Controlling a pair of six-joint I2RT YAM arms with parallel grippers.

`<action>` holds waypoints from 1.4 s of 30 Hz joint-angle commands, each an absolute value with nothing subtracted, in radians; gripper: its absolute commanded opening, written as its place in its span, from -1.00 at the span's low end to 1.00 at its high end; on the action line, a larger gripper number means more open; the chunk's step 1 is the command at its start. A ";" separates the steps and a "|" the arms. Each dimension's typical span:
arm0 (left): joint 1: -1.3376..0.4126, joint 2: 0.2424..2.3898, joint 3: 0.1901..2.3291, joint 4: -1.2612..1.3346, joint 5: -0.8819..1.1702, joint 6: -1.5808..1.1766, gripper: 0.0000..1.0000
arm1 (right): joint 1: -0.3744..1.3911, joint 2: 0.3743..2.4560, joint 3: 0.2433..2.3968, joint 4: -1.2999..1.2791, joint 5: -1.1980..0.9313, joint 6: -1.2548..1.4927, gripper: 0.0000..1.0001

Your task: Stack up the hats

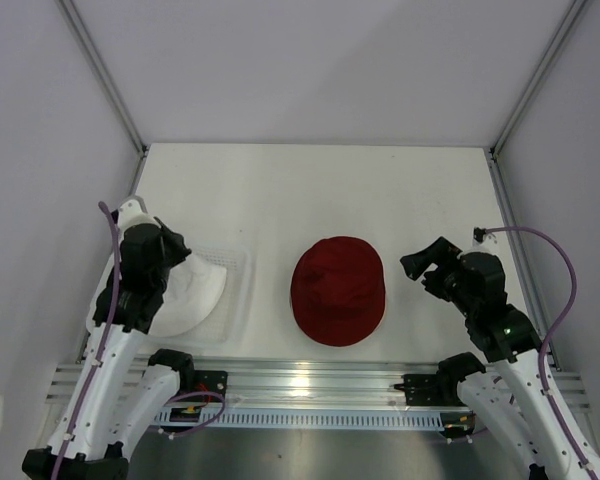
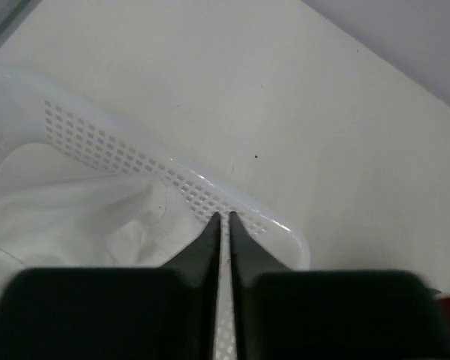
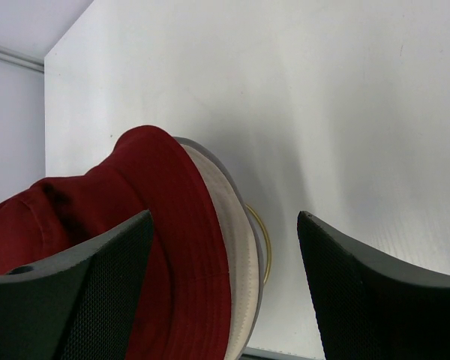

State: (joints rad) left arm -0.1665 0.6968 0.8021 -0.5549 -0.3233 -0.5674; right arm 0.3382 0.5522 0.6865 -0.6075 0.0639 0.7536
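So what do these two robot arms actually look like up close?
The left arm and right arm are white tubes joined by chunky black joints, with a greyish-purple cable looping along each. The left end effector and right end effector are black, each two wedge-shaped fingers tapering to thin tips; the right one's show a fine mesh texture.

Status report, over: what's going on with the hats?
Left gripper shut at tray rim, white hat inside. Right gripper open beside dark red hat atop beige hat. Nothing between tray and stack.

Robot lab cell, white table [image 1: 280,190], plain enclosure walls [image 1: 320,60], aluminium frame rails [image 1: 310,372]
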 commanded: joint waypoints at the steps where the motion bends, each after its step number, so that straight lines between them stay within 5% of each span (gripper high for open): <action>1: -0.158 0.742 0.831 -0.627 -0.298 -0.500 -0.41 | 0.336 0.538 0.709 -0.592 0.064 0.741 0.62; 5: -0.158 0.795 0.781 -0.592 -0.313 -0.561 0.67 | 0.334 0.535 0.695 -0.595 0.054 0.750 0.62; 10: -0.156 0.871 0.742 -0.554 -0.388 -0.623 0.84 | 0.334 0.531 0.693 -0.606 0.069 0.750 0.63; 24: -0.156 0.989 0.700 -0.493 -0.561 -0.640 0.12 | 0.328 0.584 0.678 -0.563 0.061 0.744 0.63; 31: -0.155 0.979 0.667 -0.419 -0.552 -0.589 -0.99 | 0.327 0.578 0.678 -0.569 0.061 0.747 0.63; 42: -0.158 0.750 0.914 -0.583 -0.191 -0.456 -0.99 | 0.324 0.549 0.781 -0.563 0.035 0.713 0.66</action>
